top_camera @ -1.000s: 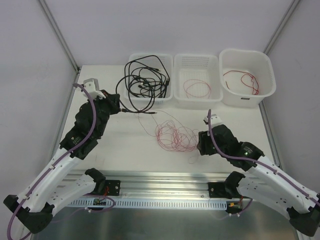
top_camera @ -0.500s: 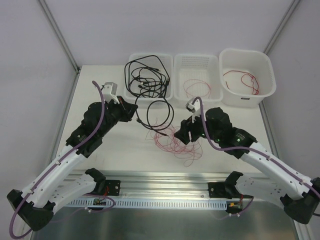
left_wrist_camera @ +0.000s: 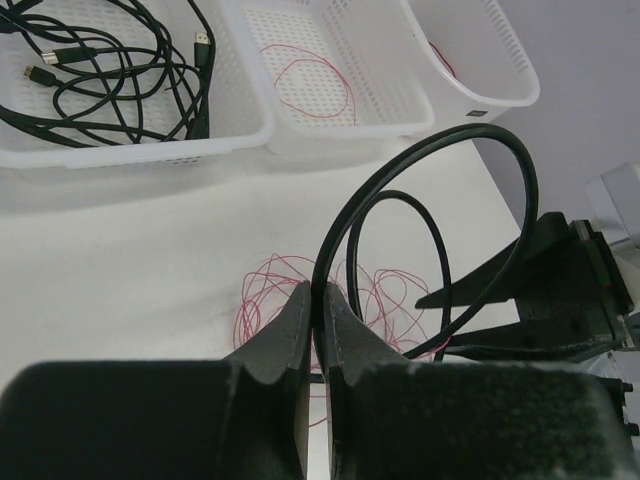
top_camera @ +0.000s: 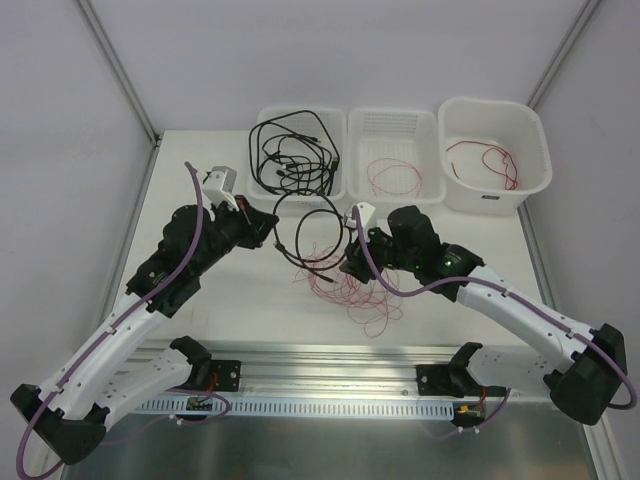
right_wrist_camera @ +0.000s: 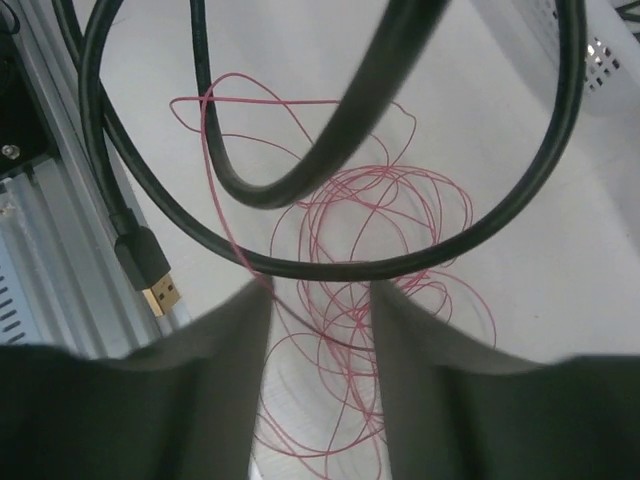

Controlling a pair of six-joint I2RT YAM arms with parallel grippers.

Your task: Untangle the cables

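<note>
Risk 1: the black cable (right_wrist_camera: 330, 270) hangs in loops directly above the red wire tangle (top_camera: 345, 283). I cannot tell whether a red strand is hooked over it. If one is, pulling the arms apart likely drags the tangle or tightens it.

Risk 2: the right gripper (right_wrist_camera: 320, 290) is only partly open and holds nothing. The cable crosses just beyond its fingertips, so closing here may miss it or pinch red wire instead.

The left gripper (left_wrist_camera: 318, 310) is clamped tight on the black cable.

Cable: thick, glossy, springy coils, with a gold USB plug (right_wrist_camera: 152, 278) dangling free. The red wires are hair-thin and lie loosely heaped on the tabletop (top_camera: 250, 300), mid-table. More black cables sit in the left bin (left_wrist_camera: 130, 152).
</note>
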